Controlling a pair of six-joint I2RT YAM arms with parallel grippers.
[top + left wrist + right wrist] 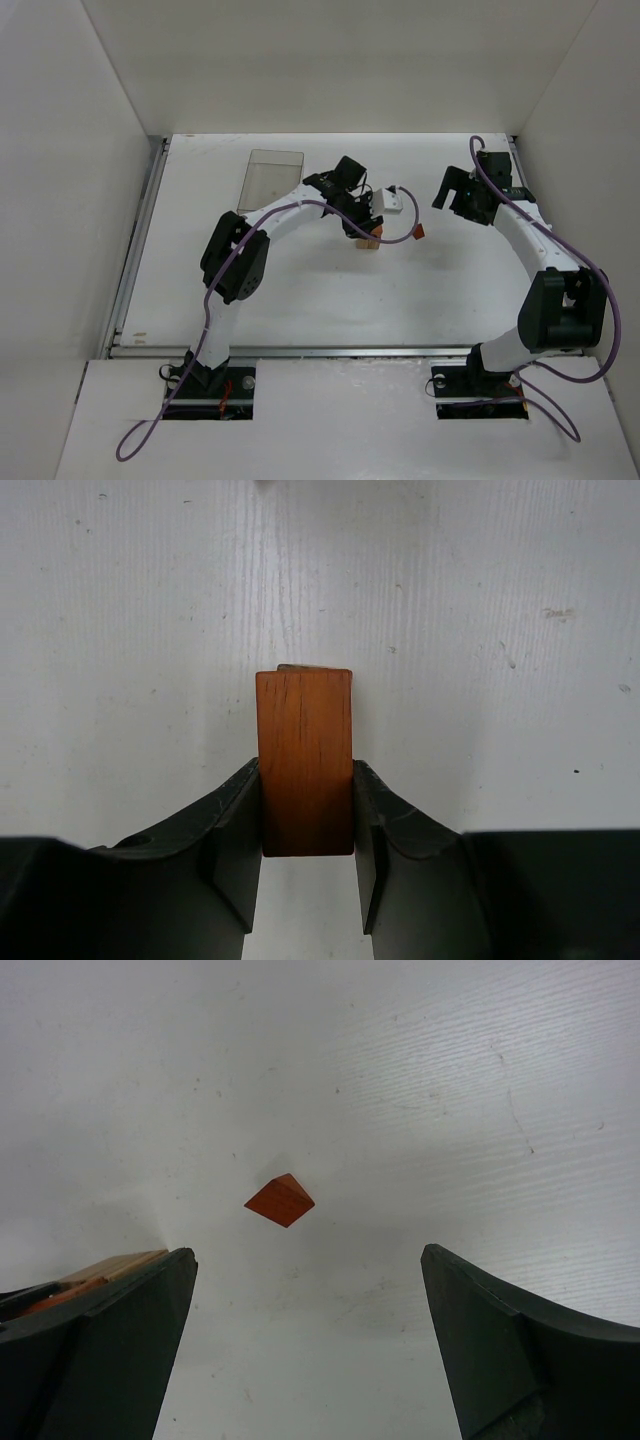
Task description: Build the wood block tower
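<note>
Tiny tan-and-orange wood block tower (368, 241)

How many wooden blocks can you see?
3. A brown block is pinched in the left gripper, a tan block sits beside it, and a red wedge lies alone near the open right gripper. More may be hidden under the left gripper.

One clear box (272, 180), one red wedge (419, 232), one orange-brown block (305, 760), tan blocks (115, 1263) too hidden to count.

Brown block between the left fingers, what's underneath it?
Only a thin sliver of something shows past the brown block's far edge; the block covers the rest. White table lies around it.
</note>
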